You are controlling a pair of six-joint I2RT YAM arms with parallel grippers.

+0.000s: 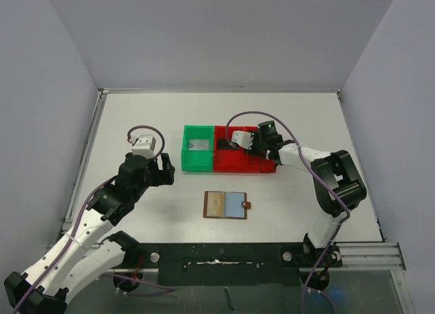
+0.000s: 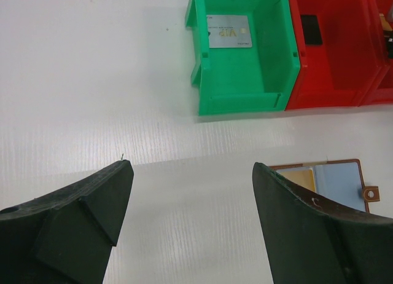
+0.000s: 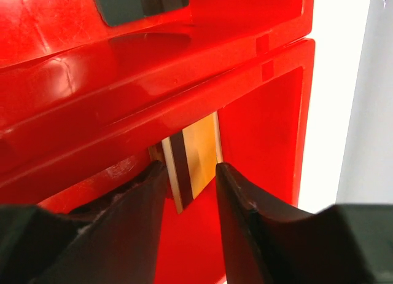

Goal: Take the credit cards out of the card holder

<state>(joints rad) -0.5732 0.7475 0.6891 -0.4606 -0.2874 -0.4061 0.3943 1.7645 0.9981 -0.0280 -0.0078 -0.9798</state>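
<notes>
The brown card holder [image 1: 225, 205] lies open on the white table in front of the bins, with a gold card [image 1: 216, 204] in its left half and pale blue on the right. In the left wrist view the card holder [image 2: 344, 179] shows behind my right finger. A silver credit card [image 2: 229, 31] lies in the green bin [image 2: 245, 102]. My right gripper [image 3: 187, 167] is down inside the red bin [image 3: 264, 124], jaws apart. A gold card with a dark stripe [image 3: 196, 155] stands loose between them. My left gripper [image 2: 191, 166] hovers wide open over bare table, left of the holder.
The green bin [image 1: 197, 166] and the red bin [image 1: 231, 166] stand side by side at mid-table. A dark flat piece [image 2: 310, 29] lies in the red bin's left compartment. Grey walls enclose the table on three sides.
</notes>
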